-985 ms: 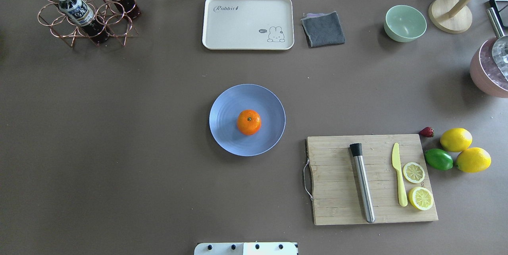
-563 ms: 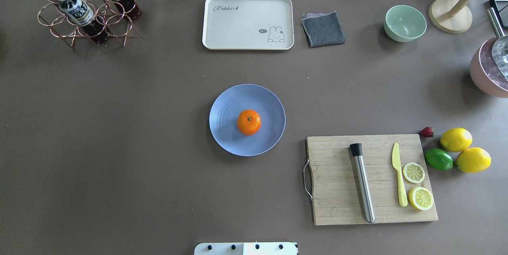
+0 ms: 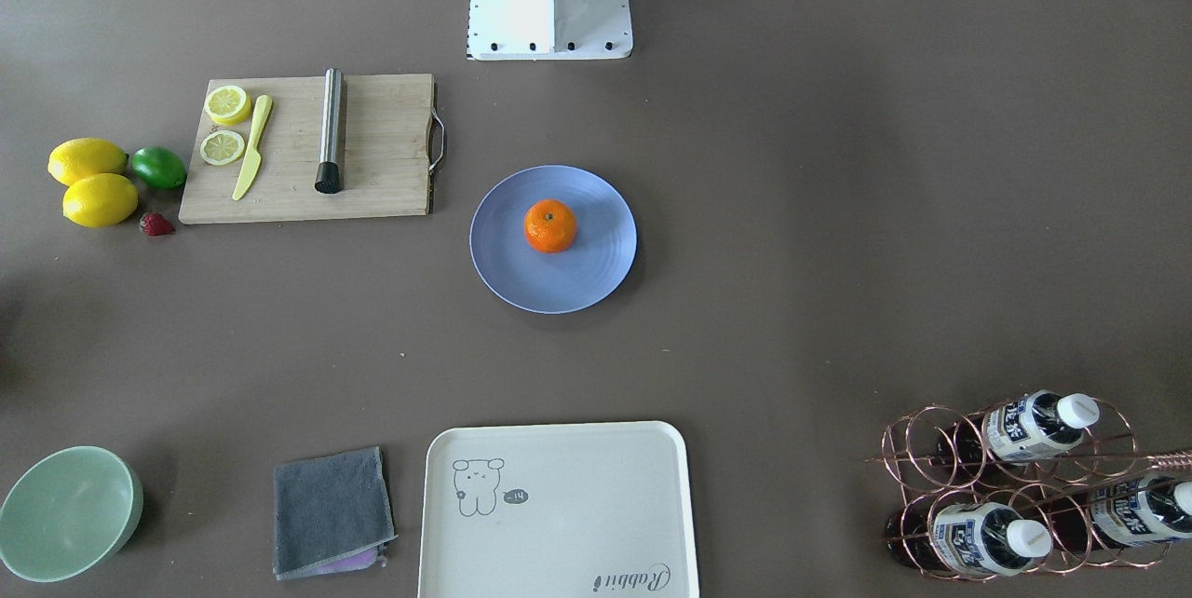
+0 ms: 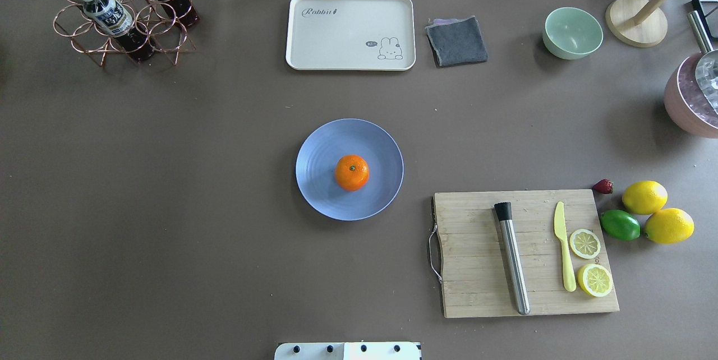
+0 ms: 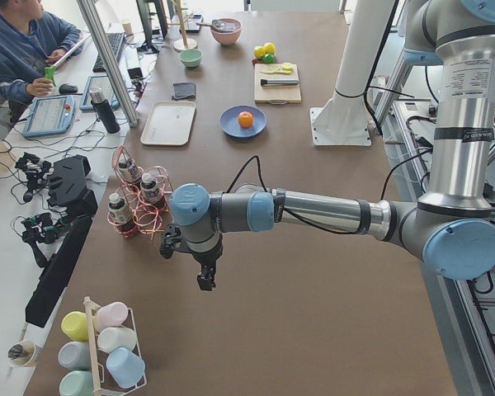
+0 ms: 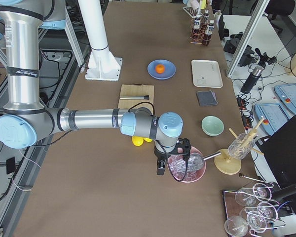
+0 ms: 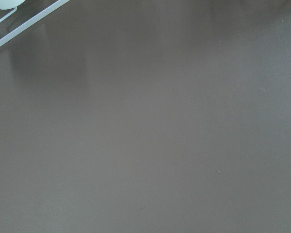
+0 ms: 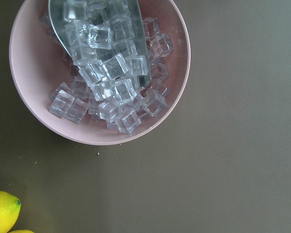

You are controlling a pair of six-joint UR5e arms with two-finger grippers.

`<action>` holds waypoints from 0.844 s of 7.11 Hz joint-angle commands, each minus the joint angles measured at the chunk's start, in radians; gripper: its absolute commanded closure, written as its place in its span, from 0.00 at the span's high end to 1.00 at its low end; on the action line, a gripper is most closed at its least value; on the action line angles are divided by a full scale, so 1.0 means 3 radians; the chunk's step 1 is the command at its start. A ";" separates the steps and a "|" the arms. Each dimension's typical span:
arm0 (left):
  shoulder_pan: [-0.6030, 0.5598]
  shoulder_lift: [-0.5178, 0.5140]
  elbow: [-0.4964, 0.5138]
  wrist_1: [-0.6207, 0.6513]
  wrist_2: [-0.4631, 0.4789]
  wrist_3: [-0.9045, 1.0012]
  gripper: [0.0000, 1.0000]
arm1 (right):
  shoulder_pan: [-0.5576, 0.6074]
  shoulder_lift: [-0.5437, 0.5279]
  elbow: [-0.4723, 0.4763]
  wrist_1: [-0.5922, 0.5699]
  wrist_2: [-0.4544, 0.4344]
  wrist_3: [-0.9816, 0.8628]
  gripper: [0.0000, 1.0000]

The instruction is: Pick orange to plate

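The orange sits a little right of centre on the periwinkle-blue plate in the middle of the table, stem dimple up; the front-facing view shows the same orange on the plate. Neither gripper is near it. My left gripper hangs over bare table far out on the left end, seen only in the left side view. Far out on the right end, my right gripper hovers beside a pink bowl of ice. I cannot tell whether either is open or shut.
A cutting board with a steel muddler, yellow knife and lemon slices lies right of the plate, with lemons, a lime and a strawberry beyond. A cream tray, grey cloth, green bowl and bottle rack line the far edge.
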 commanded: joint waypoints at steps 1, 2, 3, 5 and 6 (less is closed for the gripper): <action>0.0000 0.0000 0.0000 0.0000 0.0000 0.0001 0.98 | -0.0005 0.0000 0.0003 0.0000 0.0000 0.0000 1.00; 0.0000 0.0000 0.0005 0.0000 0.0000 0.0001 0.98 | -0.0015 0.0000 -0.0002 0.0000 0.0000 0.0000 1.00; 0.0000 0.0000 0.0005 0.0000 0.0000 0.0001 0.98 | -0.0026 0.0000 -0.0002 0.0000 0.0000 0.0005 1.00; 0.0005 0.0000 0.0005 0.0000 0.0000 0.0001 0.98 | -0.0046 0.0000 -0.0007 0.0000 0.0000 0.0005 1.00; 0.0005 0.0000 0.0010 -0.0005 0.0000 -0.0004 0.98 | -0.0056 0.0000 -0.0007 0.0000 0.0000 0.0010 1.00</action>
